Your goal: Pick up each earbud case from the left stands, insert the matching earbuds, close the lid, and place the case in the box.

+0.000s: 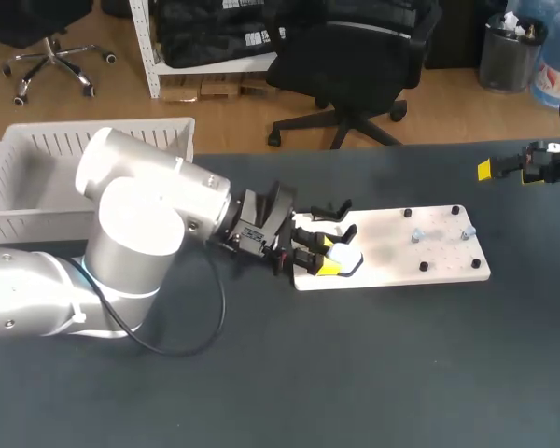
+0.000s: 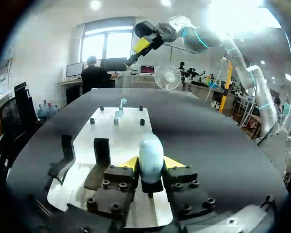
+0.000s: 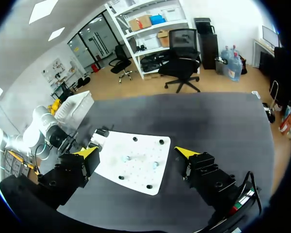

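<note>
You'll find the rounded white earbud case (image 1: pixel 347 256) pinched between the left end effector's (image 2: pixel 152 163) yellow tips at the white board's (image 1: pixel 392 267) 9 o'clock end. Black stands (image 1: pixel 334 211) rise at the case's 11 o'clock. Two pale earbuds (image 1: pixel 416 235) lie toward the board's 3 o'clock end. The white slatted box (image 1: pixel 75 140) stands at the desk's (image 1: pixel 355 373) 10 o'clock.

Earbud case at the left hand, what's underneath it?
The white board lies under the earbud case, which the left hand grips. What directly touches its underside is hidden by the case and fingers.
</note>
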Robot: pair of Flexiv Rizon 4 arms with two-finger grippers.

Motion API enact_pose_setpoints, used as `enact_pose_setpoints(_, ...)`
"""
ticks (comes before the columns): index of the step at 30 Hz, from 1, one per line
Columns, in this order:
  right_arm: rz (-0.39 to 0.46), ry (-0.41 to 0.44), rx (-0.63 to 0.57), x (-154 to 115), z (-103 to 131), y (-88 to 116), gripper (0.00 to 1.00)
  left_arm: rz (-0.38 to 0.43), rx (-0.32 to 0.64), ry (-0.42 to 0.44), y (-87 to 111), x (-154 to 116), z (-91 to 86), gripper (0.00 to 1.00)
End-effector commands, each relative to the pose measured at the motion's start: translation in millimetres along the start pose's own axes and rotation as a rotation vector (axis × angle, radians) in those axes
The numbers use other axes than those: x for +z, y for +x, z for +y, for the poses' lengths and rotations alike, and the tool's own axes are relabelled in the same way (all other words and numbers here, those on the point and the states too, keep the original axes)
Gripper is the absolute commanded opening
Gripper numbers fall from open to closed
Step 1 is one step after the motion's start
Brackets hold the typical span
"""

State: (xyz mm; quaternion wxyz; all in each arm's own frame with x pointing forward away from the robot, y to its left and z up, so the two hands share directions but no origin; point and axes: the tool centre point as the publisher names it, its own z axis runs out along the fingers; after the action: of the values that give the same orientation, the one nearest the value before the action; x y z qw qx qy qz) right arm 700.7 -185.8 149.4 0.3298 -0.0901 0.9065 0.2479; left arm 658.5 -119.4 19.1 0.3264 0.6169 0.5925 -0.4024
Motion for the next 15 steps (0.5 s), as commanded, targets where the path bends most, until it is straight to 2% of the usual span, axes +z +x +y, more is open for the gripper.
enact_pose_setpoints(1, 0.001, 0.0, 0.0, 0, 0, 0, 1.0, -0.004, 0.008, -0.009, 0.8, 4, -0.2, 0.24)
enact_pose_setpoints(3, 0.001, 0.0, 0.0, 0, 0, 0, 1.0, -0.004, 0.011, -0.009, 1.1, 4, -0.1, 0.17)
enact_pose_setpoints(4, 0.001, 0.0, 0.0, 0, 0, 0, 1.0, -0.004, 0.013, -0.01, 1.5, 5, 0.2, 0.05)
enact_pose_setpoints(5, 0.001, 0.0, 0.0, 0, 0, 0, 1.0, -0.004, 0.013, -0.011, 1.8, 5, 0.4, 0.0)
enact_pose_setpoints(10, 0.001, 0.0, 0.0, 0, 0, 0, 1.0, -0.016, 0.012, -0.024, 0.4, -1, 2.7, 0.0)
enact_pose_setpoints(15, 0.001, 0.0, 0.0, 0, 0, 0, 1.0, -0.084, 0.019, -0.054, -20.5, -19, 1.3, 0.0)
